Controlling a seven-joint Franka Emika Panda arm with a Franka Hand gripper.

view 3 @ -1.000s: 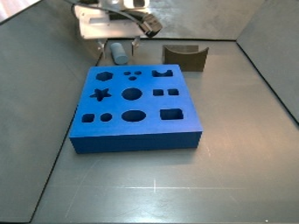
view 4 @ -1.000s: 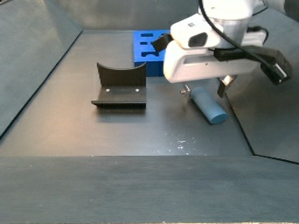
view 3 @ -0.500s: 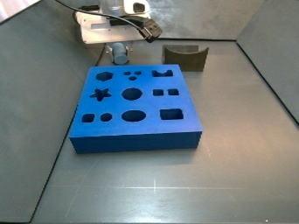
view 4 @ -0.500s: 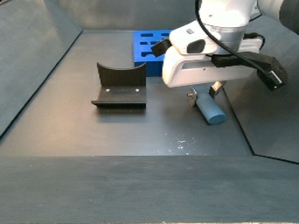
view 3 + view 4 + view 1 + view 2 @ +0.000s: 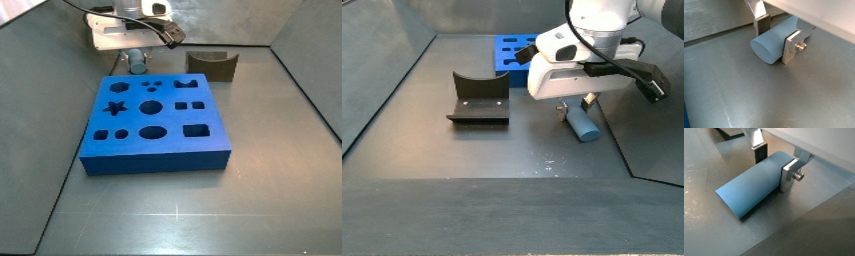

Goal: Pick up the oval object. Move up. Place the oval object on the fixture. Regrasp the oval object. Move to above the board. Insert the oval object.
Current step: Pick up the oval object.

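Note:
The oval object [image 5: 584, 124], a pale grey-blue peg, lies flat on the grey floor behind the board [image 5: 154, 162], near the back wall. My gripper [image 5: 576, 108] is down over it. In both wrist views the gripper [image 5: 775, 45] [image 5: 773, 172] has one silver finger on each side of the peg [image 5: 767, 47] [image 5: 747, 193], and both pads rest against its sides, so it is shut on the peg. In a side view the gripper [image 5: 135, 58] hides only a small part of the peg [image 5: 135, 66]. The olive-brown fixture [image 5: 211, 65] [image 5: 478, 98] stands apart from the peg, with nothing in its notch.
The blue board [image 5: 509, 50] with its shaped holes fills the middle of the floor. Grey walls rise close behind and beside the gripper. A slanted side wall [image 5: 656, 140] lies near the peg's free end.
One second ago the gripper hung a little higher over the peg. It then came down around it. Over the last half second nothing has visibly moved.

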